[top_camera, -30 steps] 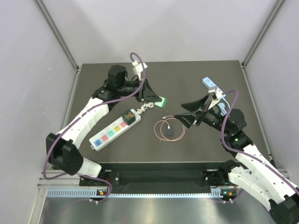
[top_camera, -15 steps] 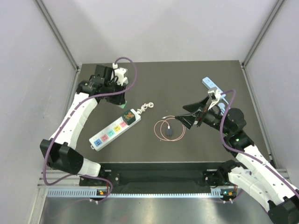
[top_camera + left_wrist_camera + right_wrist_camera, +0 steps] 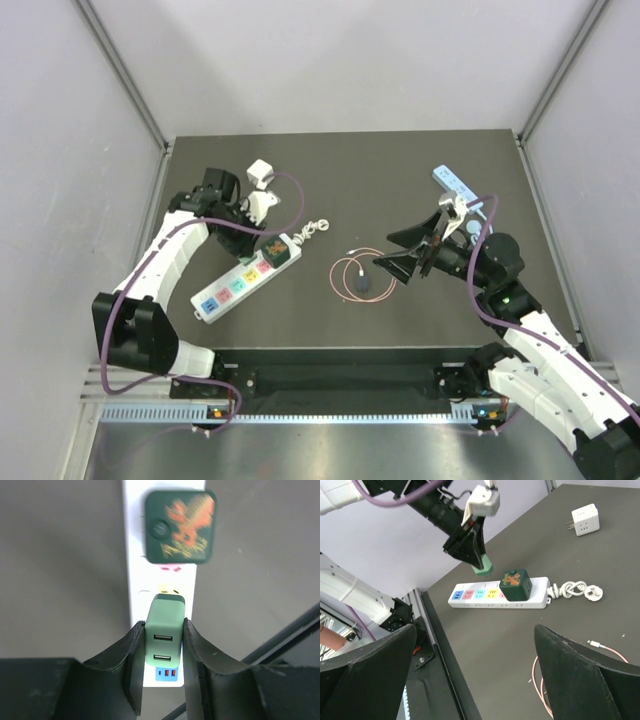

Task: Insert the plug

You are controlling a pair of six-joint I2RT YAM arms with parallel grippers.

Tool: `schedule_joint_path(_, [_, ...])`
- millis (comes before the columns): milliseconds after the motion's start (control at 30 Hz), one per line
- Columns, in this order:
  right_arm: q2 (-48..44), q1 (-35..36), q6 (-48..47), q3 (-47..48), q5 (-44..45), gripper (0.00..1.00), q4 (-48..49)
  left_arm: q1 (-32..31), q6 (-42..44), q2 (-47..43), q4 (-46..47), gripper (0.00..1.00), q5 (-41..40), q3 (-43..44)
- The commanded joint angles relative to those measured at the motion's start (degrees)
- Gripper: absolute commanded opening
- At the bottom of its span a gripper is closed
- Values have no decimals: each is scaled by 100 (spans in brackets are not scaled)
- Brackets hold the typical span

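Observation:
A light green USB charger plug (image 3: 166, 630) is clamped between the jaws of my left gripper (image 3: 162, 626). It hangs just above the white power strip (image 3: 134, 580), over the yellow socket (image 3: 170, 587), tilted and apart from the strip in the right wrist view, plug (image 3: 483, 569). A dark green cube adapter (image 3: 181, 526) sits in the strip's end socket. From above, the left gripper (image 3: 262, 238) points down at the strip (image 3: 240, 282). My right gripper (image 3: 400, 255) stands open and empty above the mat.
A coiled pink cable (image 3: 352, 275) lies under the right gripper. The strip's knotted white cord and plug (image 3: 315, 229) lie beside the cube adapter (image 3: 275, 247). A white cube adapter (image 3: 260, 170) sits behind the left arm. Grey walls close in the mat.
The left arm has swung from the back centre out to the left and down over the power strip, carrying the green plug. The right gripper has barely moved.

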Motion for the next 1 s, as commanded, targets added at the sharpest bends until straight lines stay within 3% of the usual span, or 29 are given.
schedule_joint_path(0, [-12, -86, -142, 53, -134, 100, 246, 55, 712, -316, 186, 0, 461, -417])
schedule_joint_path(133, [-4, -69, -124, 62, -187, 100, 272, 116, 748, -387, 468, 0, 409, -1014])
schedule_joint_path(533, [14, -69, -142, 79, -231, 100, 211, 195, 695, -378, 1364, 0, -48, -1402])
schedule_joint_path(967, [49, -69, -212, 53, -205, 100, 141, 195, 633, -211, 1356, 0, 75, -1473])
